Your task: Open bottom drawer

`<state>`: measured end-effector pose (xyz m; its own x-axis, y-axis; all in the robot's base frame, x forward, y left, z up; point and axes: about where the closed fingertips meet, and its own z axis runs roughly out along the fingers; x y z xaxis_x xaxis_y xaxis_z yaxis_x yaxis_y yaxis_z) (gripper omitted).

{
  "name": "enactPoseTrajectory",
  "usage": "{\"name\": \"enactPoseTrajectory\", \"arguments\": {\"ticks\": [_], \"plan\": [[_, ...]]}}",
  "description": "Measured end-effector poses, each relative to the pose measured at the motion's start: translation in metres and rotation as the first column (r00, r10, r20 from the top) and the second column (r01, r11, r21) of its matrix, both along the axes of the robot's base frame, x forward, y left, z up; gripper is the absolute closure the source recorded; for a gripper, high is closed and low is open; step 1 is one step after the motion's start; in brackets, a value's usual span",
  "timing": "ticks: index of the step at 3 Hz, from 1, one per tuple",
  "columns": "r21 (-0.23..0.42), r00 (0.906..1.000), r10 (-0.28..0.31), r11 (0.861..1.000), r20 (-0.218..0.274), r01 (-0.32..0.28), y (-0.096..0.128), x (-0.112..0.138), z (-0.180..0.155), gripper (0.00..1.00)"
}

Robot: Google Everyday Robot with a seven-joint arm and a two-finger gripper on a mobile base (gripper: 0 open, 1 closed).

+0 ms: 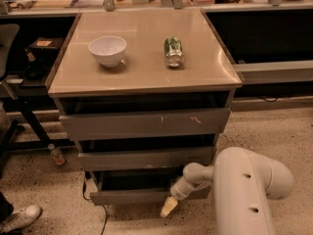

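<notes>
I see the bottom drawer (pixel 132 196) lowest of three in the cabinet (pixel 146 124), long axis running L-R, front facing the cam. It sits out a bit fwd, w/ a dark gap above its front. Gripper (pixel 168 207) hangs at the drawer front's lower edge, right of centre, tip pointing down-left; can't tell its grip state from here. Arm (pixel 244 190) comes in from bottom right. Tan top (pixel 146 72) carries a white bowl (pixel 107 49) and a green can (pixel 173 52) on its side, apart. Speckled floor (pixel 274 126), small bottle (pixel 56 154) left of the cabinet, shoe (pixel 19 218) bottom left
</notes>
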<state>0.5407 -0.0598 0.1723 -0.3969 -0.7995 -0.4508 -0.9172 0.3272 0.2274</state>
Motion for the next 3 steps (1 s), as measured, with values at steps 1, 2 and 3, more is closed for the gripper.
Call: {"name": "enactPoseTrajectory", "arguments": {"ticks": [1, 2, 3], "plan": [[-0.018, 0.9990, -0.035, 0.999, -0.026, 0.035, -0.022, -0.024, 0.011, 0.00], [0.030, 0.9949, -0.090, 0.995, -0.046, 0.091, -0.054, -0.078, 0.042, 0.00], [0.030, 0.9952, -0.086, 0.996, -0.045, 0.088, -0.053, -0.077, 0.042, 0.00]]}}
